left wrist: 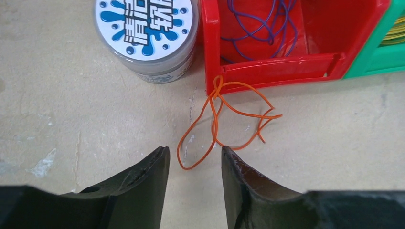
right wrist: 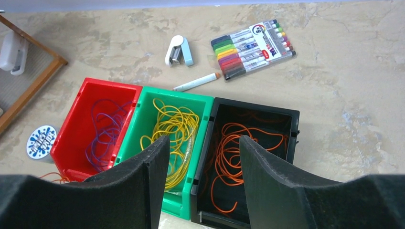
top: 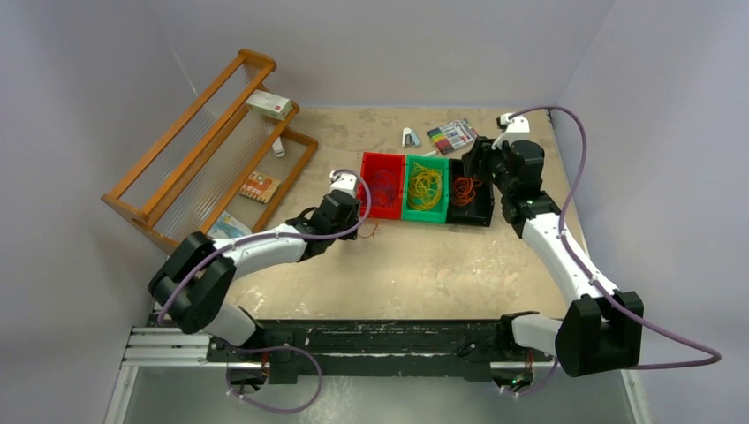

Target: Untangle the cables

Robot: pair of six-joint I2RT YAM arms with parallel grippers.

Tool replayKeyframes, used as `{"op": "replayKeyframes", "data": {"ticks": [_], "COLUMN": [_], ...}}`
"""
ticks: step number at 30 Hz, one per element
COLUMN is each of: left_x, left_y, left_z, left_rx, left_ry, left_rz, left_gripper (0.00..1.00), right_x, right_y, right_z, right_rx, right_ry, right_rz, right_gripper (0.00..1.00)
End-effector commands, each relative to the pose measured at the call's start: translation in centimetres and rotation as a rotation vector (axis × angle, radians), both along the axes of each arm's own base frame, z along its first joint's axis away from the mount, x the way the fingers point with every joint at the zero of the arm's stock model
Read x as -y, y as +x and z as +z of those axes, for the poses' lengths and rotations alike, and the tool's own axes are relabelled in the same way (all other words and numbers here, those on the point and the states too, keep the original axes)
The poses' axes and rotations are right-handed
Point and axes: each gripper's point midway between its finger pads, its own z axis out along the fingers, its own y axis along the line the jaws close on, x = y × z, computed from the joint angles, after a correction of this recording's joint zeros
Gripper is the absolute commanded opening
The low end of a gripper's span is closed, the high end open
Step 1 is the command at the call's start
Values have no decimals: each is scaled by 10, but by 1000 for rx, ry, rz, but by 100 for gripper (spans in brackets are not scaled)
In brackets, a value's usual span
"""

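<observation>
A loose orange cable [left wrist: 224,119] lies tangled on the table against the front of the red bin [left wrist: 210,57]. Its near loop reaches between the tips of my left gripper [left wrist: 194,150], which is open and holds nothing. Purple cables [right wrist: 102,133] lie in the red bin [right wrist: 71,138], yellow ones [right wrist: 176,126] in the green bin [right wrist: 136,129], and orange ones [right wrist: 229,148] in the black bin [right wrist: 253,109]. My right gripper [right wrist: 204,139] hovers open and empty above the green and black bins. In the top view the left gripper [top: 353,216] is at the red bin's near left corner.
A round tub with a blue-and-white lid [left wrist: 145,28] stands left of the red bin. Behind the bins lie a stapler [right wrist: 179,50], a white marker [right wrist: 196,82] and a pack of markers [right wrist: 253,47]. A wooden rack [top: 212,150] fills the far left.
</observation>
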Motion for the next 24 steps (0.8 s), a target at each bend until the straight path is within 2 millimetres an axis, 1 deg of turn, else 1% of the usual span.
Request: {"op": "replayKeyframes", "data": {"ticks": [1, 5, 7, 10, 11, 13, 15, 18, 20, 21, 24], "left_x": [14, 15, 13, 9, 8, 6, 5, 4, 2, 2, -4], "left_y": [21, 27, 30, 35, 35, 36, 34, 26, 19, 15, 5], "left_z": [3, -10, -12, -4, 1, 13, 30, 58, 77, 92, 123], "left_rx": [67, 54, 58, 80, 89, 112, 135, 166, 178, 191, 217], "left_ry": [13, 66, 91, 111, 111, 101, 83, 38, 10, -11, -26], "left_rz": [-31, -47, -41, -23, -19, -11, -5, -9, -21, -33, -50], "left_gripper": [40, 33, 26, 10, 7, 1, 0, 0, 0, 0, 0], "right_x": [-3, -1, 0, -1, -2, -5, -8, -18, -27, -36, -57], "right_y": [5, 4, 3, 2, 1, 1, 0, -3, -5, -8, -14], "right_z": [19, 23, 25, 28, 28, 30, 31, 33, 35, 37, 41], "right_rx": [64, 72, 80, 91, 95, 107, 120, 144, 161, 175, 198], "right_ry": [-27, -36, -37, -36, -34, -29, -23, -9, 4, 14, 40], "right_rz": [35, 32, 27, 32, 38, 53, 74, 130, 185, 236, 355], "right_gripper": [58, 58, 58, 58, 58, 58, 58, 59, 59, 59, 59]}}
